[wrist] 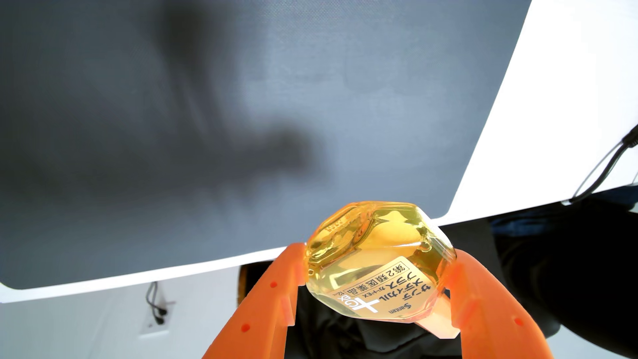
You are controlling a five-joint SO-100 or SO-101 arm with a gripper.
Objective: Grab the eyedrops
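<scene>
In the wrist view a clear yellow eyedrops bottle [376,259] with a cream label of Japanese print sits between my two orange fingers [272,297]. My gripper [378,265] is shut on the bottle, one finger pressing each side. The bottle is held up in the air above the table's edge, with its faceted end pointing away from the camera and its pale cap end toward the bottom of the frame.
A dark grey mat [241,120] covers the white table [552,103], with the arm's shadow across it. Black cables [600,169] hang at the right edge. Beyond the table edge are a wall outlet with a plug [155,310] and dark shapes on the floor.
</scene>
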